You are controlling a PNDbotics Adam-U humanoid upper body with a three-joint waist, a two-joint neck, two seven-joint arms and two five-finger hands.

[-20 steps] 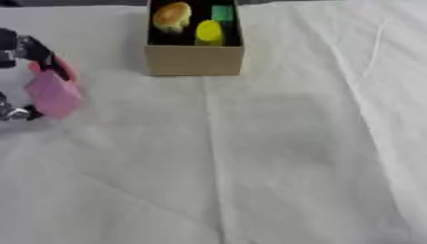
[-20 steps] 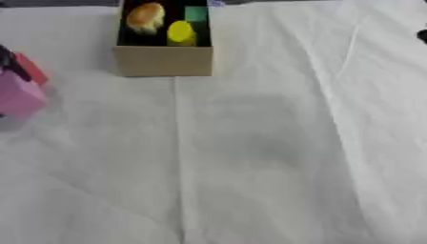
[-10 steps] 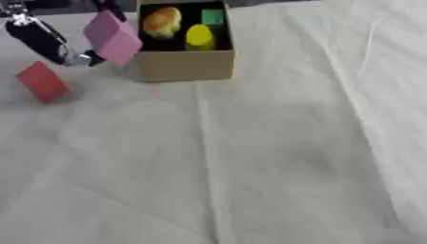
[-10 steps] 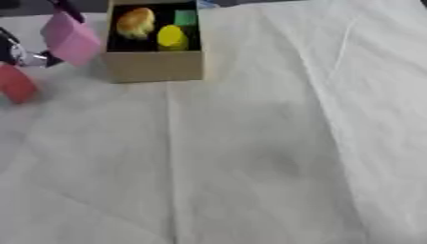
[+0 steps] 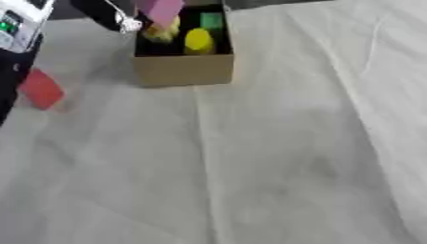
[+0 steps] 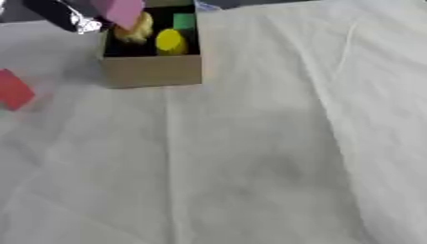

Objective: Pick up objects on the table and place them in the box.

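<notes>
My left hand (image 5: 110,13) reaches in from the upper left, shut on a pink block (image 5: 160,9) that hangs tilted over the back left part of the open cardboard box (image 5: 183,70). Inside the box lie a yellow piece (image 5: 198,40), a green piece (image 5: 212,20) and a yellowish round thing (image 6: 133,31), partly hidden behind the pink block. A red block (image 5: 40,89) lies on the white cloth left of the box. My right hand shows in no view.
A wrinkled white cloth (image 5: 275,157) covers the table, with a fold line running down from the box. My left forearm (image 5: 18,24), pale with a green light, fills the upper left corner.
My left hand has carried the pink block from the table's left side up and right to above the box. The red block now shows on the cloth. The camera has shifted too.
</notes>
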